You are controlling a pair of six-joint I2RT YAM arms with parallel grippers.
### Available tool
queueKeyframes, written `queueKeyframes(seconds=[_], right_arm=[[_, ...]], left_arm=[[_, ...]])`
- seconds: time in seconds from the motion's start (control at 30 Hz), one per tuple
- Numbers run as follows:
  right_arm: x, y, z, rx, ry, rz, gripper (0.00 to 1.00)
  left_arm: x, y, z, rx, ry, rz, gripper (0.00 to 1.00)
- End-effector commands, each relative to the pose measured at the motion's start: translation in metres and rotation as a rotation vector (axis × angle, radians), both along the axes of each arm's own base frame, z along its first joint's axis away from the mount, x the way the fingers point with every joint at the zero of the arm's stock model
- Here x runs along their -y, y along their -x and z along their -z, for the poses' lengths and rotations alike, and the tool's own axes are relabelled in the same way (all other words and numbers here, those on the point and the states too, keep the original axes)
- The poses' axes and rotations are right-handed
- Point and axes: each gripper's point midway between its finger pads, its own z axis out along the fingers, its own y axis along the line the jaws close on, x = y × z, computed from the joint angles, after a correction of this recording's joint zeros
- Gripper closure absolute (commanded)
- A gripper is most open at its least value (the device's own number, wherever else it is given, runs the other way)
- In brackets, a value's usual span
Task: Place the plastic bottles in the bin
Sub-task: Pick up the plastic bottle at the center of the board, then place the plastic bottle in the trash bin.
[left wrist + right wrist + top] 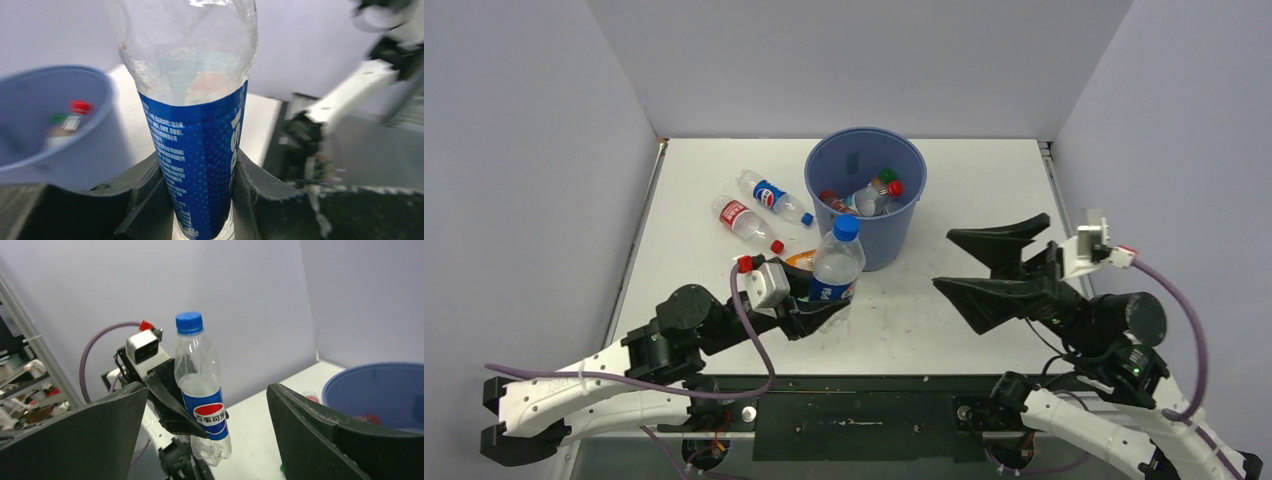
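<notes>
A clear plastic bottle with a blue cap and blue label (836, 262) stands upright in the left pincer (822, 303), whose black jaws are clamped on its lower, labelled part, toward the near edge of the white table (984, 190) and left of its middle. Just beyond it is the large round blue plastic bin (886, 243), around the middle of the table and nearer the far edge. The top view looks down into the bin and shows several bottles (864, 198) lying there with red and green caps. The left wrist view catches only a blurred red and a blurred green cap inside the bin's wall (75, 150), but shows the jaws pressing both sides of the label (200, 150). Left of the bin, toward the far-left corner, two clear bottles lie on their sides: one with a blue label and cap (774, 197), and one with a red label and cap (746, 222). An orange bottle (801, 260) shows partly behind the held one. The right pincer (944, 260) hangs spread wide and empty over the right side of the table. Its own view frames the held bottle (200, 390) between the two black fingers (310, 435), with the bin's rim (360, 385) at the right.
</notes>
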Motion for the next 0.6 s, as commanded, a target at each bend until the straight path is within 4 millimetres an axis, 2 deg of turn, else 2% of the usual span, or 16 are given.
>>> queueKeyframes(seconds=[0.0, 0.13, 0.2, 0.3, 0.47, 0.57], right_arm=[[0.004, -0.029, -0.001, -0.013, 0.124, 0.154, 0.07], [-0.018, -0.039, -0.019, -0.033, 0.128, 0.114, 0.05], [-0.034, -0.040, -0.024, -0.044, 0.150, 0.065, 0.04], [-0.050, -0.047, -0.028, -0.051, 0.162, 0.038, 0.03], [-0.070, -0.064, -0.016, -0.079, 0.178, 0.040, 0.02], [-0.078, -0.075, -0.003, -0.107, 0.198, 0.064, 0.08]], left_arm=[[-0.043, -0.052, 0.005, 0.305, -0.283, -0.302, 1.00], [-0.050, -0.074, 0.025, 0.409, -0.406, -0.411, 1.00], [-0.050, -0.078, 0.034, 0.402, -0.403, -0.437, 1.00], [-0.049, -0.075, 0.036, 0.378, -0.340, -0.433, 1.00], [-0.056, -0.068, 0.031, 0.332, -0.259, -0.426, 1.00], [-0.056, -0.067, 0.033, 0.310, -0.246, -0.420, 1.00]])
